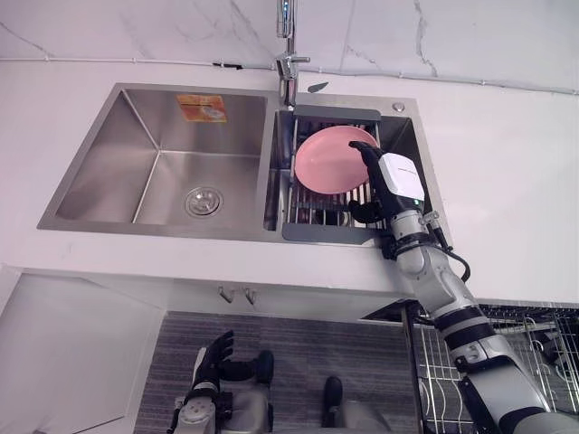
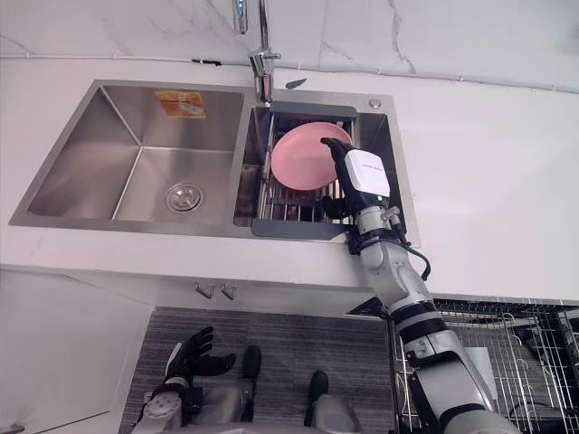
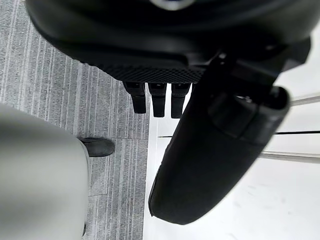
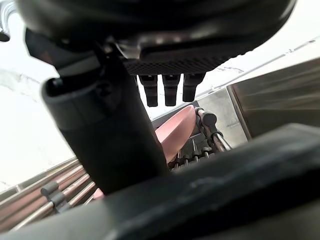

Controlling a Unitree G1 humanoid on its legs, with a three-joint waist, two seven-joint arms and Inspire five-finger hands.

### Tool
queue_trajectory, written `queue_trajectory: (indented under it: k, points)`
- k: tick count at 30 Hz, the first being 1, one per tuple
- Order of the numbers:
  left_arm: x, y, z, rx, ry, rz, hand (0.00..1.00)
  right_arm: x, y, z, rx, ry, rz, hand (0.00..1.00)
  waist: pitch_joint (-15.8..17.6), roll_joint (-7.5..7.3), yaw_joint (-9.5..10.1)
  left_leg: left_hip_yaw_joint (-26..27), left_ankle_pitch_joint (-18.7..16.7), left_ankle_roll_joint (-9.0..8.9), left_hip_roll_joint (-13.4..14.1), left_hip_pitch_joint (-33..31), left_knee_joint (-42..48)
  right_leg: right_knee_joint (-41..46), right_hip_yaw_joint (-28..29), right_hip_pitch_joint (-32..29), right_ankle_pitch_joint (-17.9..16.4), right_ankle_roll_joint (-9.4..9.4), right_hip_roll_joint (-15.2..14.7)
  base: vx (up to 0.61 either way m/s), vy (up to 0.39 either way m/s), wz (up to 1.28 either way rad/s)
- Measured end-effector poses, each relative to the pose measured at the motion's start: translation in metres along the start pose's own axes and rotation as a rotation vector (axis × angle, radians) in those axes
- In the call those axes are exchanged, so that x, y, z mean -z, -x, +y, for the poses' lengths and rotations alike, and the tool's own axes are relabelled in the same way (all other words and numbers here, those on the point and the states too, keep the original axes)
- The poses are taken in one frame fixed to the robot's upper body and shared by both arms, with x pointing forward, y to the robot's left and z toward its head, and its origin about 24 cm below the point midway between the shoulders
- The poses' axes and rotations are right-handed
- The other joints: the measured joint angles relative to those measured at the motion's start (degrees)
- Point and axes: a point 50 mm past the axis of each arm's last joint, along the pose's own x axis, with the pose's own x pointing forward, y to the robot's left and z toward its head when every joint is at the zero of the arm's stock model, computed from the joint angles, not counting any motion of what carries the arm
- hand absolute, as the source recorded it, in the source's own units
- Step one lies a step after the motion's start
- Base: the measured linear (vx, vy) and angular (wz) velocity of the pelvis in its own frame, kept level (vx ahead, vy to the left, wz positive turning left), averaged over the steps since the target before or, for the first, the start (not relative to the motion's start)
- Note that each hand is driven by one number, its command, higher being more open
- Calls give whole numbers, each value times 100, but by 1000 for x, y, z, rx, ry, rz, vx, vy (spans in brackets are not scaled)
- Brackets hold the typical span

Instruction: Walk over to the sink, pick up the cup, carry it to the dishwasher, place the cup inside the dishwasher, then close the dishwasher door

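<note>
A pink plate (image 1: 327, 159) lies nearly flat in a dark dish rack (image 1: 330, 221) set in the sink's right basin. My right hand (image 1: 391, 177) reaches over the rack's right side, fingers straight and open, fingertips at the plate's right rim. In the right wrist view the fingers (image 4: 170, 90) point toward the plate (image 4: 176, 131), with the thumb (image 4: 110, 130) standing apart and nothing held. My left hand (image 1: 213, 356) hangs low over the grey floor below the counter, fingers spread and open, as the left wrist view's fingers (image 3: 159, 102) also show.
The steel left basin (image 1: 118, 154) has a drain (image 1: 204, 201) in it. A faucet (image 1: 287, 54) rises behind the divider. White counter (image 1: 507, 172) lies to the right. The dishwasher's wire rack (image 1: 529, 348) is pulled out at lower right, beside my right arm.
</note>
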Motion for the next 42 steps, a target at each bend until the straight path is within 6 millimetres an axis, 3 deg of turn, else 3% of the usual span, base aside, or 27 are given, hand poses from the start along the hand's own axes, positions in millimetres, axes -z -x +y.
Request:
queue_trajectory:
  k: [9,16,24,36,42]
  points:
    - [-9,-5,0,2,-6,-24,90,-3,-19,-15,22,51,-18,90,194,4,23,-126,75,23,89,-243,-1,-84,24,-175,95,-34,86,-47,0,3]
    - [-13,-6,-1,4,7,-32,90,-8,-28,-23,49,-46,-11,90,248,36,71,-146,129,-51,225,-393,-1,-231,24,-268,273,-142,243,-17,-38,0]
    - [-15,-7,-2,12,-3,-34,90,-14,-29,-21,52,-107,-24,90,252,44,111,-148,172,-114,363,-414,-1,-286,25,-271,315,-180,381,19,-39,-2]
    - [-15,-7,-2,13,-4,-34,90,-18,-30,-17,61,-346,7,90,255,50,114,-152,200,-156,410,-405,-2,-284,25,-273,371,-235,432,11,-8,-1]
    - [-15,-7,-2,14,-4,-34,90,-20,-30,-17,49,-305,-10,90,254,48,114,-153,203,-160,413,-403,-2,-284,26,-271,374,-232,435,0,0,0]
